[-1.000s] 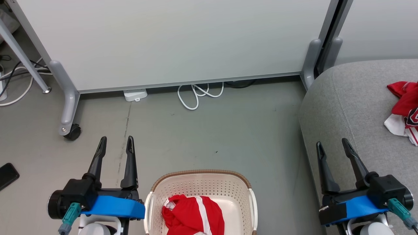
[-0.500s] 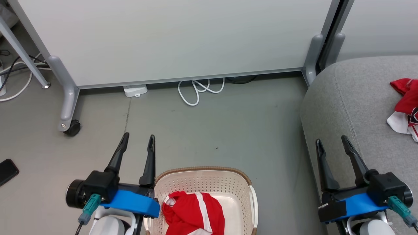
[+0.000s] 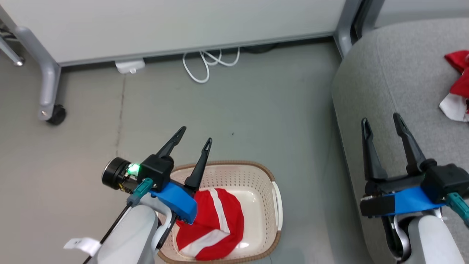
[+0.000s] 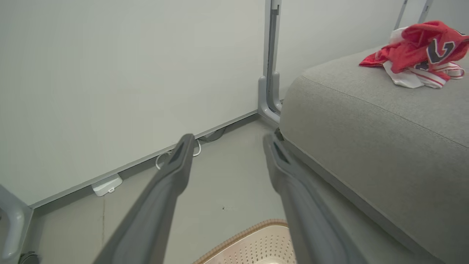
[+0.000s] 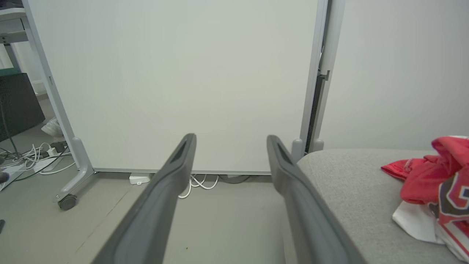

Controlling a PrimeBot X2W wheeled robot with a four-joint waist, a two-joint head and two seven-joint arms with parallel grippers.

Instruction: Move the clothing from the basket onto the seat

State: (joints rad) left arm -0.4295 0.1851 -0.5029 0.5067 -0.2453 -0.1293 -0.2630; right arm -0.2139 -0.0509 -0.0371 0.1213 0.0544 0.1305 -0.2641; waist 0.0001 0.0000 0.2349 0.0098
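Note:
A red garment with white stripes [image 3: 214,223] lies crumpled in the cream perforated basket [image 3: 265,183] on the floor. My left gripper [image 3: 196,134] hangs open over the basket's far-left rim, fingers pointing past the far rim, nothing between them. A second red-and-white piece of clothing [image 3: 458,88] [image 4: 417,58] [image 5: 436,183] lies bunched on the grey seat [image 3: 388,73] [image 4: 366,121] [image 5: 351,190] at the right. My right gripper [image 3: 381,123] stands open and empty over the seat's left edge. The basket's far rim [image 4: 249,238] shows below the left fingers.
A white partition panel [image 3: 165,22] on grey wheeled legs [image 3: 49,91] closes off the far side. White cable loops [image 3: 205,62] and a small white box [image 3: 128,66] lie at its foot. Bare grey floor [image 3: 238,117] stretches between basket, panel and seat.
My left arm has swung right and forward, from beside the basket to over its left rim. The head camera has tilted down, shifting the whole picture. Both grippers stay open.

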